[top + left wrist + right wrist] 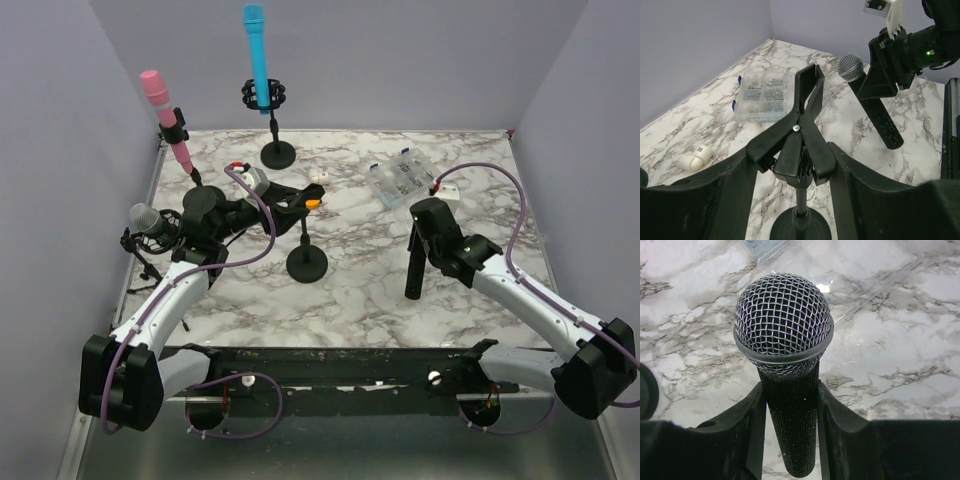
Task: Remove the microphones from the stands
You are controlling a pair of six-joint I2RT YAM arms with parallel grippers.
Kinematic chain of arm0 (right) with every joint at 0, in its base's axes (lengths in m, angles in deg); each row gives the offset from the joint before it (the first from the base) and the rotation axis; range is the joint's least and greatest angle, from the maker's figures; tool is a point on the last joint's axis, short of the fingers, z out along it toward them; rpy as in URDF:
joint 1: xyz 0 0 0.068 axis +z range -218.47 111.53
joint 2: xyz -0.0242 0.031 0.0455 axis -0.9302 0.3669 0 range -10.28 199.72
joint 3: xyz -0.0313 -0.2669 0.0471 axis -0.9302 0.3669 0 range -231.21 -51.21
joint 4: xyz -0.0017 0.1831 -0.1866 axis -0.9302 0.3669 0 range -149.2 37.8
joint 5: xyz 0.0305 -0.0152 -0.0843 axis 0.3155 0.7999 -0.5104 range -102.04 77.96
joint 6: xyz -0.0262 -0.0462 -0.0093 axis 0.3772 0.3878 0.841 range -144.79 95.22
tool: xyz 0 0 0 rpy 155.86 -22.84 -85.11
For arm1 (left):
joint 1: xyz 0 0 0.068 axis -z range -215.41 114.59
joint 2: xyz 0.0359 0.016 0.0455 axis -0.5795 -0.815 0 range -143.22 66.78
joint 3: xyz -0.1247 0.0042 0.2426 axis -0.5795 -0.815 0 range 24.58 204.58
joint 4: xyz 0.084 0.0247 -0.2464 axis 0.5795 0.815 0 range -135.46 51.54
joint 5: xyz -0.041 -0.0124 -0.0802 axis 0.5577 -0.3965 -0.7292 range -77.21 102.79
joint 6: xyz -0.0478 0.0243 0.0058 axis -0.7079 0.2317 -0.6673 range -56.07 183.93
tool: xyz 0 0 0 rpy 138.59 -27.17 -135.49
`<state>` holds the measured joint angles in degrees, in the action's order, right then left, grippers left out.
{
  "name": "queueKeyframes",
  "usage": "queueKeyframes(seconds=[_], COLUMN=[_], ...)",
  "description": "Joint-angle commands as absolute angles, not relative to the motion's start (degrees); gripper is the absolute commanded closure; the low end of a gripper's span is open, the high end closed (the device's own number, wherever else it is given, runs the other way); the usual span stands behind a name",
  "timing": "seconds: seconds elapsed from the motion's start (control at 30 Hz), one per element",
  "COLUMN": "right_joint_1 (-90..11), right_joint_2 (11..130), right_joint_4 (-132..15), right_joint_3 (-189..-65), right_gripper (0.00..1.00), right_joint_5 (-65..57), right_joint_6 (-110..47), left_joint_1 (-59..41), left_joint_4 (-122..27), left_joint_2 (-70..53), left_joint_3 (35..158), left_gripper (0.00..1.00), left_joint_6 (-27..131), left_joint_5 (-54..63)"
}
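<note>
- Top view: the mic (413, 280) stands upright in the right gripper (418, 245), out of the stand (306, 262) and well to its right. Its tail is low over the table (350, 300); I cannot tell if it touches. The left gripper (297, 200) sits at the clip (308, 203) on top of the stand. My worry is that pushing straight down would stub the tail and lever the mic round in the grip.
- Left wrist view: the clip is empty and lies between the left fingers (715, 200), which sit close on both sides. I cannot tell whether they press it. A crooked pull-away could snag the clip and tip the stand. The mic is beyond and right of the clip, apart from it.
- Right wrist view: the right jaws are clamped on the mic's body just under the mesh head, and the body runs down between the fingers (740, 435). The handle is round, so a knock could likely make it slide or swivel.
</note>
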<state>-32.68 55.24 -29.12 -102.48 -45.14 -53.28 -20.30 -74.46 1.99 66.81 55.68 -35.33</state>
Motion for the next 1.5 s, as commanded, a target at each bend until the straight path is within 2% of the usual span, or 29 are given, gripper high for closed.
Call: queueKeyframes(seconds=[0.0, 0.17, 0.2, 0.23, 0.27, 0.37, 0.53, 0.67, 0.93, 1.03, 1.17, 1.23, 1.47], right_joint_1=[-38.00, -40.87, -40.90, -40.92, -40.89, -40.88, -40.88, -40.92, -40.91, -40.88, -40.90, -40.92, -40.88], right_joint_2=[58.38, 67.59, 69.36, 70.63, 71.70, 73.88, 76.32, 76.26, 76.49, 77.12, 77.78, 77.85, 78.42], right_joint_4=[-28.76, -23.34, -21.86, -20.88, -20.08, -19.76, -20.03, -20.67, -22.63, -22.72, -23.14, -23.34, -23.09], right_joint_3=[-102.11, -106.26, -107.36, -108.26, -108.80, -108.92, -106.01, -103.82, -101.85, -101.45, -101.48, -101.55, -102.40], right_gripper=[0.99, 0.99, 0.99, 0.99, 0.99, 0.99, 0.99, 0.99, 0.99, 0.97, 0.86, 0.78, 0.52], right_joint_5=[-33.63, -32.81, -32.81, -33.03, -32.74, -26.67, -20.28, -17.77, -17.69, -19.18, -19.51, -19.48, -20.36], right_joint_6=[-53.35, -51.27, -50.95, -50.69, -50.55, -49.47, -51.71, -54.28, -54.98, -54.97, -54.77, -54.70, -54.05], left_joint_1=[-20.03, -20.03, -20.03, -20.03, -20.03, -20.03, -20.03, -20.03, -20.03, -20.03, -20.03, -20.03, -21.06], left_joint_4=[-76.64, -76.73, -76.91, -77.15, -77.15, -76.86, -75.40, -69.94, -68.93, -67.62, -61.16, -60.41, -63.33], left_joint_2=[4.60, 5.08, 5.28, 5.39, 5.63, 6.76, 9.76, 13.61, 22.77, 24.66, 22.92, 21.81, 25.60], left_joint_3=[66.02, 66.07, 66.06, 66.06, 66.10, 66.13, 66.38, 68.38, 68.52, 71.53, 81.03, 83.37, 74.98], left_gripper=[0.40, 0.29, 0.25, 0.14, 0.08, 0.01, 0.02, 0.02, 0.01, 0.01, 0.02, 0.01, 0.02], left_joint_6=[55.68, 55.08, 54.89, 54.64, 54.44, 54.44, 54.26, 53.37, 51.35, 45.73, 46.22, 47.18, 53.08], left_joint_5=[-31.92, -31.68, -31.85, -31.82, -31.70, -30.61, -26.97, -17.11, -4.27, 1.21, 2.52, 3.57, 0.80])
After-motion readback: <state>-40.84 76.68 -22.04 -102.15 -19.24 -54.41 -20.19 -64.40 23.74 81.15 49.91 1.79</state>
